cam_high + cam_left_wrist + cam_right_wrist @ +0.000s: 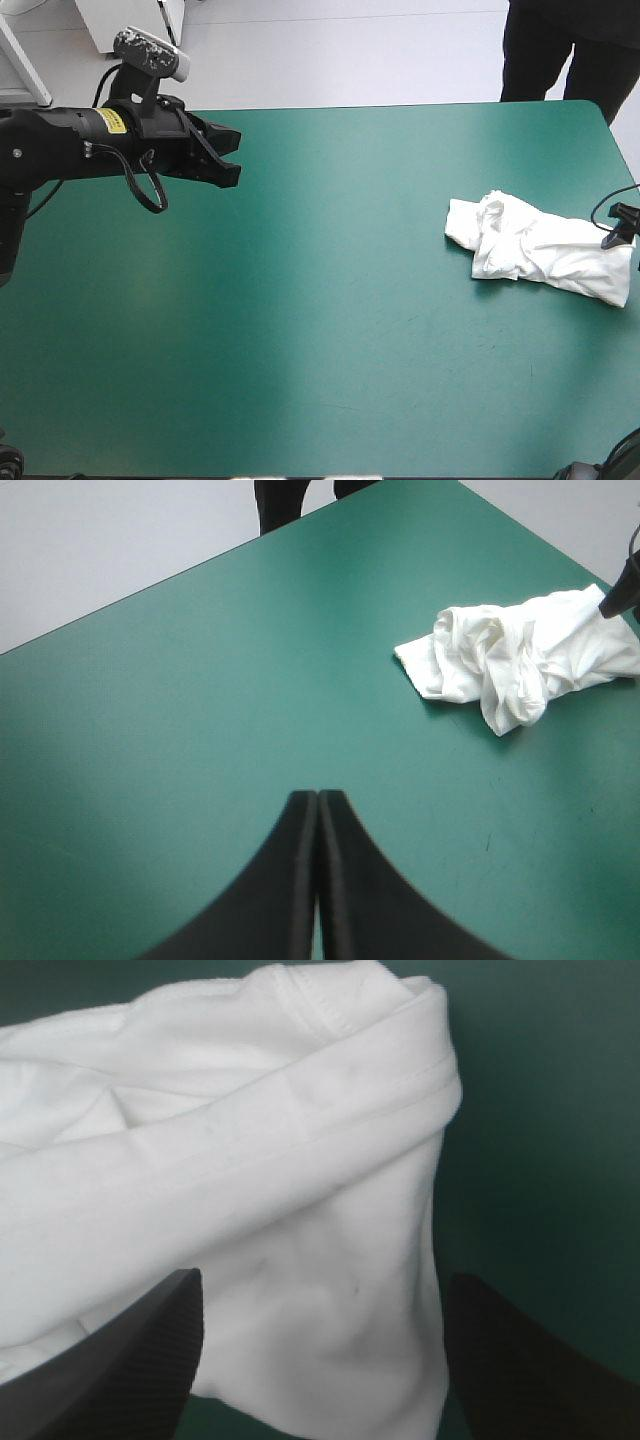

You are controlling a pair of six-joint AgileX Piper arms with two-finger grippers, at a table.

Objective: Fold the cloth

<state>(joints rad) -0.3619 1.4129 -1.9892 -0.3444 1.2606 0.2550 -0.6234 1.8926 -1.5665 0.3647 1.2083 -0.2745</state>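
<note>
The left gripper (228,156) hangs over the far left part of the table, at about ten o'clock from the middle of the teal-green cover (320,340) as seen from above. Its arm reaches in level from the left. Its two black fingers (300,880) are pressed together into one pointed arch, with nothing between them and bare cover beneath.

The T-shirt (530,250) is well apart from this gripper. From the fingertips it lies off toward four o'clock, across most of the table's width. It sits at about three o'clock from the table's middle, close to the right edge. It is a crumpled white heap, longer than it is wide, bunched into knotted folds near its middle and flatter toward the right edge. In the left wrist view the heap (510,660) shows well ahead of the arch and off to one side.

The right gripper (322,1282) is down at the heap's right-hand end. Its fingers stand spread, one on each side, and white cloth (250,1160) fills the gap between them. A hemmed edge with a double row of stitching runs across just ahead of the tips, and a loose fold drops between them. I cannot tell whether either finger touches the cloth. From above, only a small black part shows at the table's right edge, against the heap's end.
</note>
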